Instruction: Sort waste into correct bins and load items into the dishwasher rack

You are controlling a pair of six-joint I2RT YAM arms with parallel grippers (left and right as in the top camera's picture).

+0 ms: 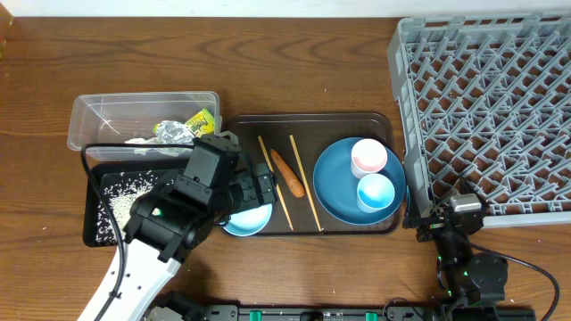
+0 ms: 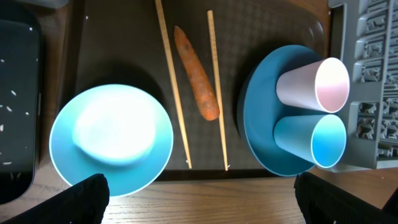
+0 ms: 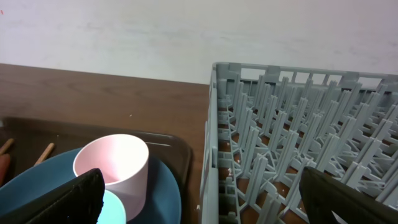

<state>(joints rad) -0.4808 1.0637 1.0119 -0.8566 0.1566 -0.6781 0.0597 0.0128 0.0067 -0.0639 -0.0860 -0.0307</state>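
Left pincer (image 2: 202, 186) is released, jaws wide with nothing between them. Right pincer (image 3: 202, 186) is also spread and empty, parked at the rack (image 3: 298, 124) wall.

Risks:
- The carrot (image 2: 196, 71) is ahead of the left pincer, wedged between the two chopsticks (image 2: 173, 81). Jaws this wide would likely rake a stick along with it.
- The bowl (image 2: 112, 140) is just ahead of the left finger and seems to overhang the brown tray (image 2: 112, 37) lip. A nudge could tip it.
- The pink cup (image 2: 314, 84) and blue cup (image 2: 311, 140) stand on the plate (image 2: 261, 118). Lifting the plate first would probably topple them.

Views:
- Only the overhead shows the wrapper (image 1: 201, 120) and napkin (image 1: 147, 141) in the clear tub (image 1: 107, 116), and most of the rice (image 1: 120, 192) in the black tray (image 1: 94, 227).
- The overhead hides the left jaws under the arm. The wrist view shows them.
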